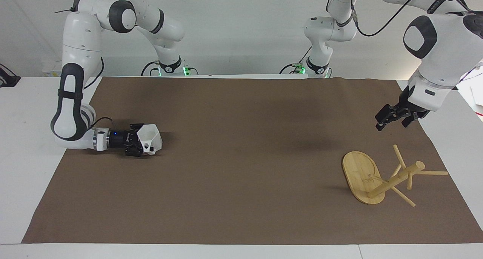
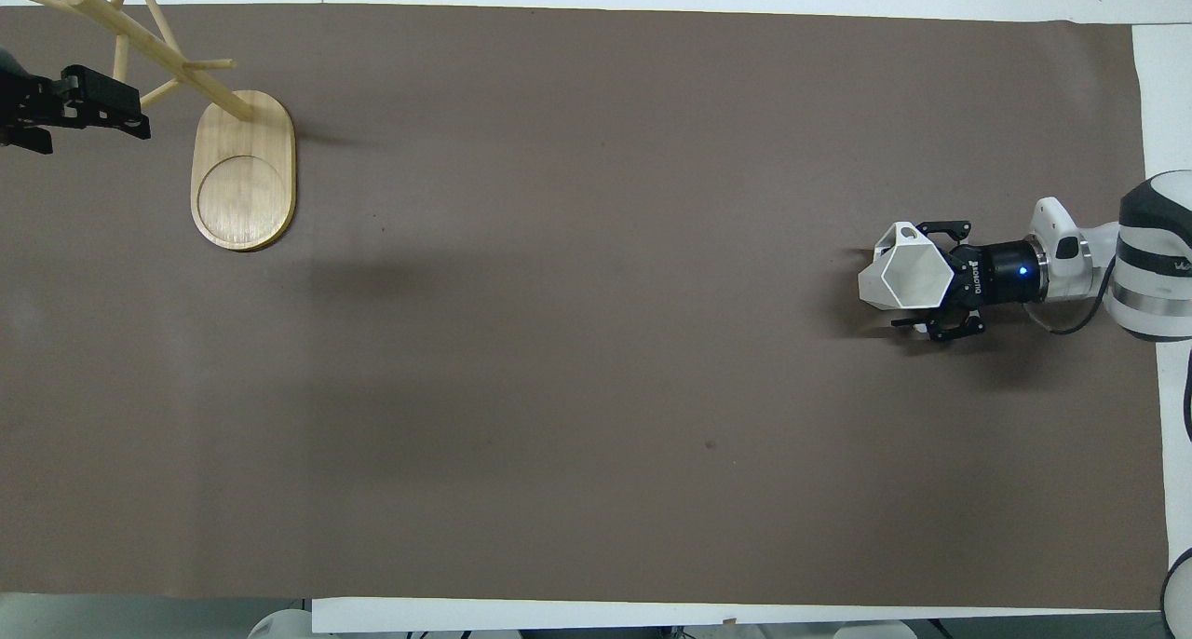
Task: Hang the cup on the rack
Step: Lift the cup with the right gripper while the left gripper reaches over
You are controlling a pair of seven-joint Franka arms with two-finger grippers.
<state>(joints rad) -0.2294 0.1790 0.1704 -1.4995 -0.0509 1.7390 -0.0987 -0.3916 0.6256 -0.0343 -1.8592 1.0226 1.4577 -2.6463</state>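
Note:
The white faceted cup [image 1: 151,135] [image 2: 896,283] stands mouth up on the brown mat toward the right arm's end of the table. My right gripper [image 1: 145,142] [image 2: 909,276] lies low and level against it, open, one finger on each side of the cup's lower body, not closed on it. The bamboo rack [image 1: 396,178] [image 2: 158,52] rests on its oval base [image 1: 356,170] [image 2: 242,187] toward the left arm's end, its pegs bare. My left gripper [image 1: 391,125] [image 2: 88,122] hangs open in the air by the mat's edge, beside the rack's pegs and apart from them.
The brown mat [image 1: 241,168] covers most of the white table [image 1: 22,164]. A wide stretch of bare mat lies between the cup and the rack. White table margins run along both ends.

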